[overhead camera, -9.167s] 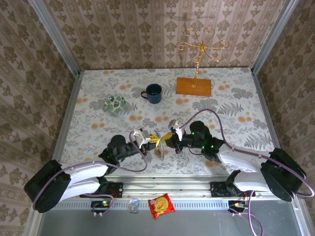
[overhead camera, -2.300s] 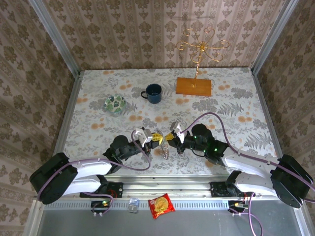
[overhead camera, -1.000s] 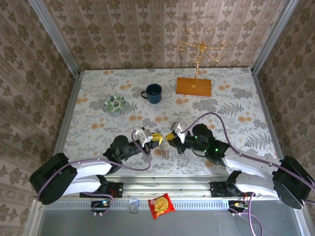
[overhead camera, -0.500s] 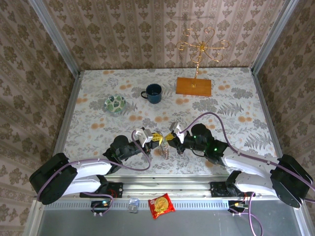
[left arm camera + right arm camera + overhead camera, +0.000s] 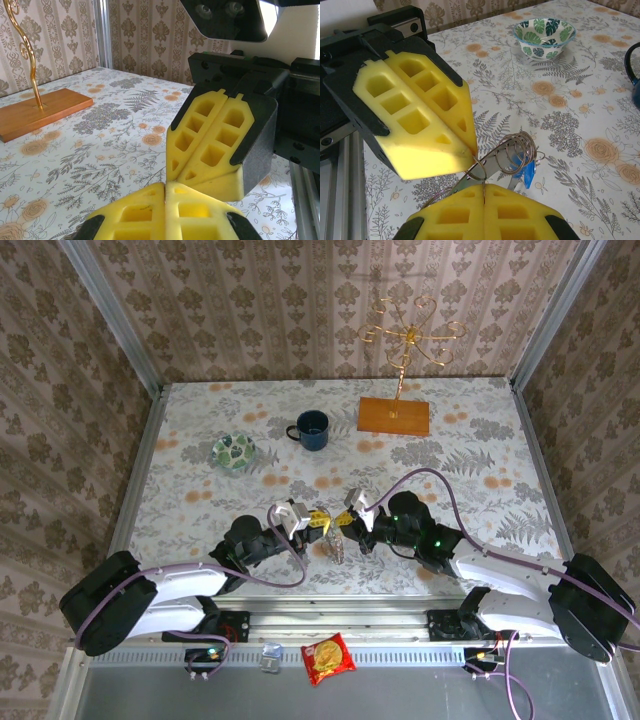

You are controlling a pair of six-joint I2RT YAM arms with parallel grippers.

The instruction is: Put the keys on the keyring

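A flower-patterned table (image 5: 480, 490) sits between wallpapered walls, with a blue mug (image 5: 312, 429), a small leaf-patterned bowl (image 5: 234, 451) and a gold wire stand (image 5: 408, 335) on a wooden base toward the back. At the near middle the two arms meet tip to tip above the cloth. The right gripper (image 5: 484, 190) has its yellow fingers pressed together on the keyring (image 5: 512, 150), whose metal runs into the seam between them. The left gripper (image 5: 470, 148) is also pressed shut, its tip against the ring; whether it pinches anything I cannot tell. A blue key (image 5: 525, 172) hangs from the coil, well above the table.
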